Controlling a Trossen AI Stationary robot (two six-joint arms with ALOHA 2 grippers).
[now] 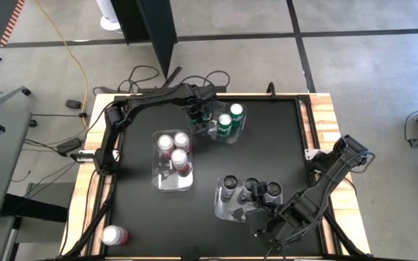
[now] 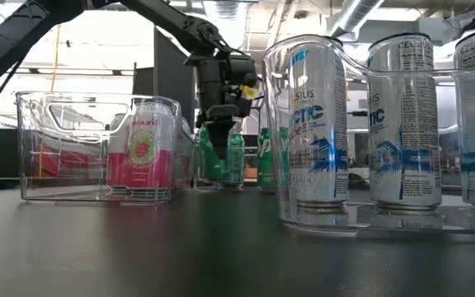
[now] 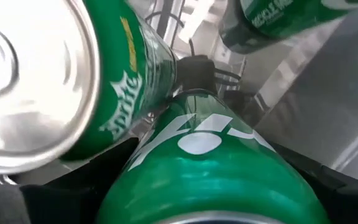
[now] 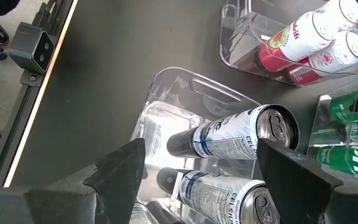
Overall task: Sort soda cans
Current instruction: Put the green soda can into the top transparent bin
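Now: left hand lowering a green can into the far bin

Currently the left hand [image 1: 199,116] is clamping a green can [image 3: 210,168] by its sides inside the bin [image 1: 239,134] near the counter's far edge, beside 2 green cans [image 1: 231,117]. The right hand [image 1: 263,223], fingers apart and empty, is hovering near the front edge over the bin of dark cans [image 1: 249,187]. 1 red can [image 1: 113,235] is standing at the front-left corner. Thin, slick aluminium probably dents easily; gripping mid-body looks safest.
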